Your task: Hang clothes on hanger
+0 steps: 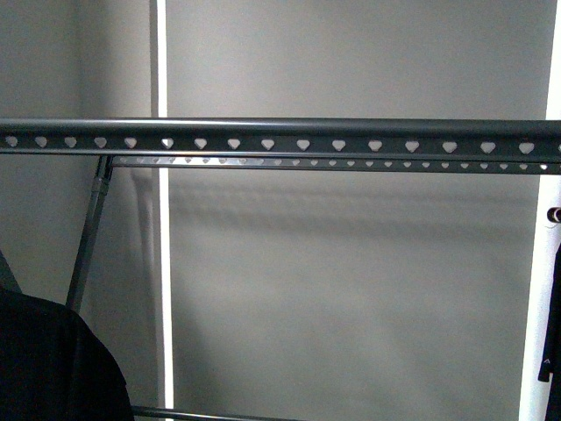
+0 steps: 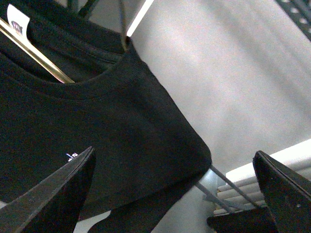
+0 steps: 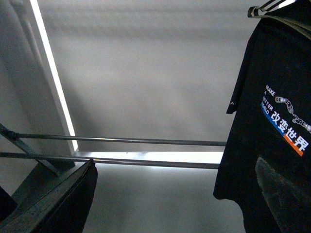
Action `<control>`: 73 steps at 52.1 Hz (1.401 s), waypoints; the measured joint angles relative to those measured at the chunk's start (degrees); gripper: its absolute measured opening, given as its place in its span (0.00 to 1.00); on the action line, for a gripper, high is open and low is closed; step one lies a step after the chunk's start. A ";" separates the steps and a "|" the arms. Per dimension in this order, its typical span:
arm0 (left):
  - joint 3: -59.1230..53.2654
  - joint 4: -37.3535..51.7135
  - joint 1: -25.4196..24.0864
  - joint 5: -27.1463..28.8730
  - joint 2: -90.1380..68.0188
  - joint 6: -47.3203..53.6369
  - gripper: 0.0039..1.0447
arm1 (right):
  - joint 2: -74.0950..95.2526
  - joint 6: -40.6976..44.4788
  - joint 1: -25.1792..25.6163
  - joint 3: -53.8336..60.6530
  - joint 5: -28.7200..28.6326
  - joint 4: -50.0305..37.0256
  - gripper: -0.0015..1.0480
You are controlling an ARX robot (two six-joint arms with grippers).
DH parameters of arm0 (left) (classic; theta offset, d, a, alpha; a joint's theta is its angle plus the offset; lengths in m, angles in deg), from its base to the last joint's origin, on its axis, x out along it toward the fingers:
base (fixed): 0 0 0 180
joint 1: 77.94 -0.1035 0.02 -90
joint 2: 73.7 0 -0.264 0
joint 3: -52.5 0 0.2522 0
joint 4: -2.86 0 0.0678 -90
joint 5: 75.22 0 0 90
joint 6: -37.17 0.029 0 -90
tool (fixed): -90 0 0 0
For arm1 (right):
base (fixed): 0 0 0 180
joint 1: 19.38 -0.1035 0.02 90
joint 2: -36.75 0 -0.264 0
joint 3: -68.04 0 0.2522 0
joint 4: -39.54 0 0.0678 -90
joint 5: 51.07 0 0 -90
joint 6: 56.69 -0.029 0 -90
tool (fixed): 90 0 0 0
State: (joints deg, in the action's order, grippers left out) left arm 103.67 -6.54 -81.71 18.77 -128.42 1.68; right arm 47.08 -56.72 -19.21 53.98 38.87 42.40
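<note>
Shirt (image 1: 48,360) on its brass hanger (image 2: 36,58), not yet on the rail (image 1: 280,136)
The rail runs level, left to right, and the stretch in view is bare, so the hanging itself looks undone, though the hanger looks dressed. The shirt sits low left, well below the rail, collar up and body falling away, so its long axis reads as near vertical. The left claw (image 2: 173,153) is spread wide near the shirt, grasping nothing, and the right claw (image 3: 175,162) is likewise released. What holds the shirt up I cannot tell. A printed shirt (image 3: 272,121) hangs at far right, seemingly a second one.
</note>
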 joint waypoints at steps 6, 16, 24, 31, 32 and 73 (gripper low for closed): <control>8.44 1.70 0.87 5.01 -14.14 -7.23 0.94 | 0.00 0.00 0.00 0.00 0.00 0.00 0.93; 20.74 0.35 2.49 7.45 -27.50 -12.59 0.94 | 0.00 0.00 0.00 0.00 0.00 0.00 0.93; 26.40 -1.97 2.80 9.46 -34.05 -14.08 0.94 | 0.00 0.00 0.02 0.00 -0.02 0.00 0.93; 28.09 -4.83 2.34 10.49 -37.62 -15.37 0.81 | 0.00 0.00 0.00 0.00 -0.02 0.00 0.93; 28.11 -5.03 2.25 10.54 -37.88 -15.52 0.78 | 0.00 0.00 0.00 0.00 0.00 0.00 0.93; 9.51 -22.95 6.67 -28.74 -18.99 25.05 0.04 | 0.00 0.00 0.00 0.00 0.00 0.00 0.93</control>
State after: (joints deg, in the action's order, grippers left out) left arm 113.18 -29.49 -75.05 -9.97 -147.41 26.73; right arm 47.08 -56.72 -19.21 53.98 38.87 42.40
